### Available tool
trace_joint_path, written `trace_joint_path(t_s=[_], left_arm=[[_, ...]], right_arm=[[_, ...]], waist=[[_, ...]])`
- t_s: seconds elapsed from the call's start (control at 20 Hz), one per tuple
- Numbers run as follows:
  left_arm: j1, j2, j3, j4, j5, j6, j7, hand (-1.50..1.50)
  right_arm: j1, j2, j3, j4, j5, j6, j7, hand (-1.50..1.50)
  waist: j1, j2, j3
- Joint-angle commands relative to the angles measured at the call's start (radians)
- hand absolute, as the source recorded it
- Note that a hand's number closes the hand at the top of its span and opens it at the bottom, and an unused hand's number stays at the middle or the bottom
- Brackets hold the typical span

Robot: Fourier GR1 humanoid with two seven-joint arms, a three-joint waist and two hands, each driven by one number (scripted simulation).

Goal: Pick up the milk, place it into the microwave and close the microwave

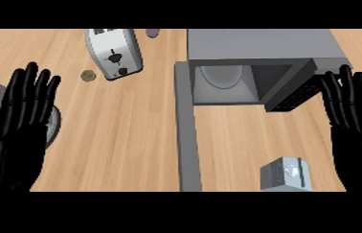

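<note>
Grey milk carton stood near the counter's front edge, microwave open behind it, toaster far left; left hand and right hand straight-fingered, holding nothing.

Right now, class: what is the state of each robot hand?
Left hand: open, holding nothing.
Right hand: open, holding nothing.

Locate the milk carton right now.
In the head view the milk carton stands on the counter at lower right, below the open microwave and just left of the right robot hand.
</note>
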Motion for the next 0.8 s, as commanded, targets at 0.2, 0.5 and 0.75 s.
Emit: trace_joint_path(t_s=[0.2, 0.5, 0.75], left_arm=[[-0.048, 0.052, 0.126, 0.015, 0.101, -0.045, 0.01, -1.5], [0.065, 0.043, 0.197, 0.043, 0.187, -0.07, 0.009, -1.5], [0.142, 0.05, 0.229, -0.124, 0.242, -0.076, 0.113, -1.5]], right_arm=[[0.153, 0.059, 0.168, -0.271, 0.019, 0.007, 0.139, -1.5], [0.265, 0.03, 0.29, -0.406, 0.036, 0.04, 0.304, -1.5], [0.341, 0.012, 0.278, -0.51, 0.056, 0.036, 0.34, -1.5]], waist=[[0.013, -0.006, 0.003], [0.018, -0.006, 0.002], [0.017, -0.006, 0.003]])
